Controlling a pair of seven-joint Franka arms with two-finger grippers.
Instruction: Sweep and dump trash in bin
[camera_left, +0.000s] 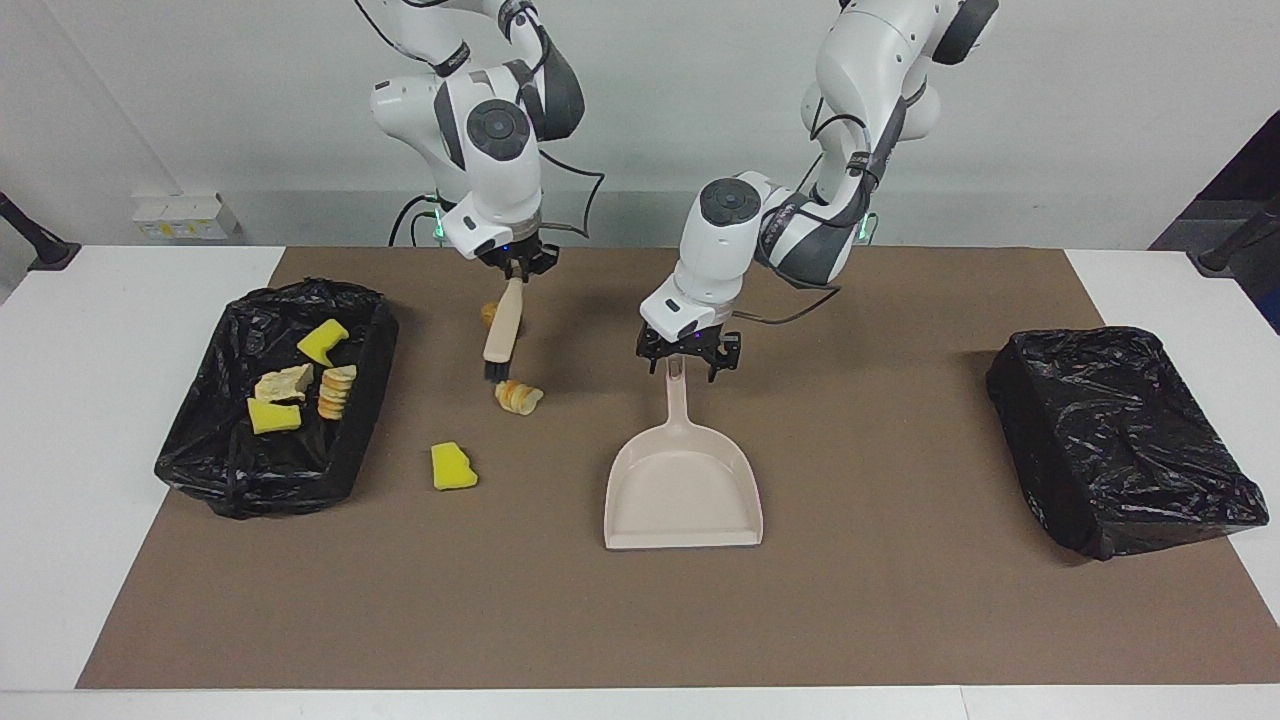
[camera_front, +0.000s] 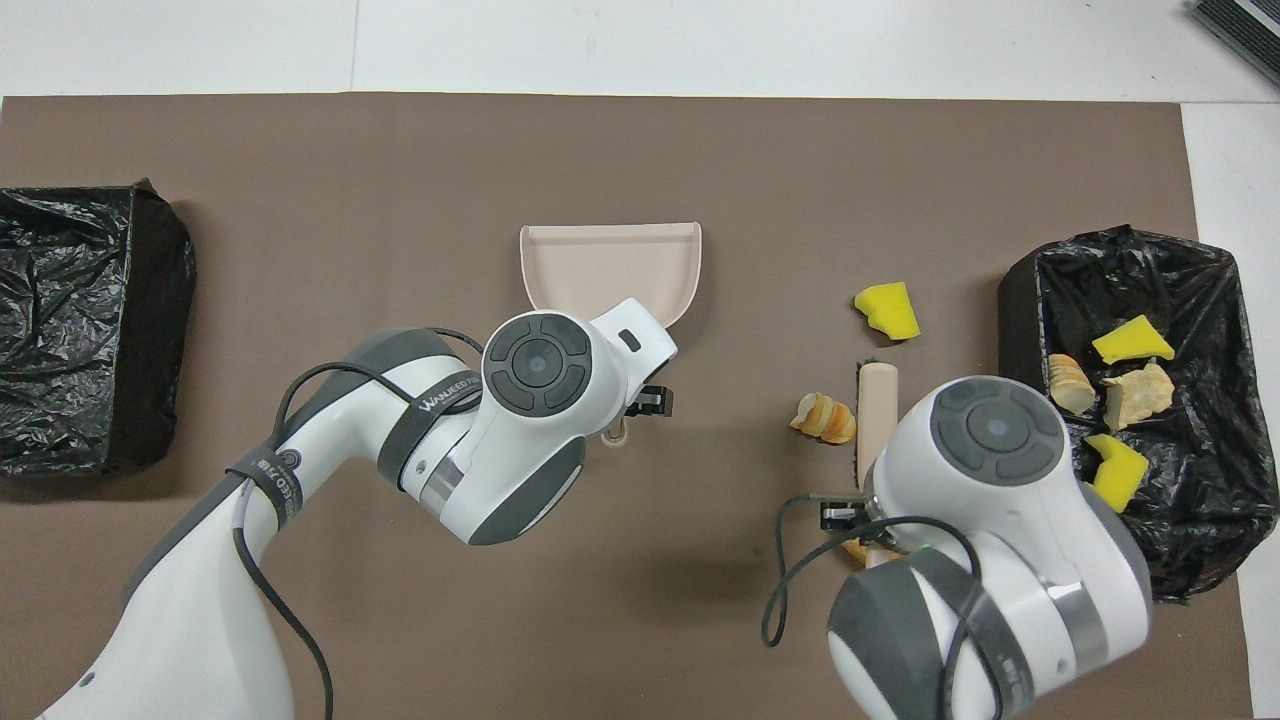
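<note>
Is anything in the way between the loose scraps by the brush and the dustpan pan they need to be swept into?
Nothing visible does. Bare brown mat lies between the sliced bread piece, the yellow sponge chunk and the dustpan. The right gripper holds the brush beside the slices.
</note>
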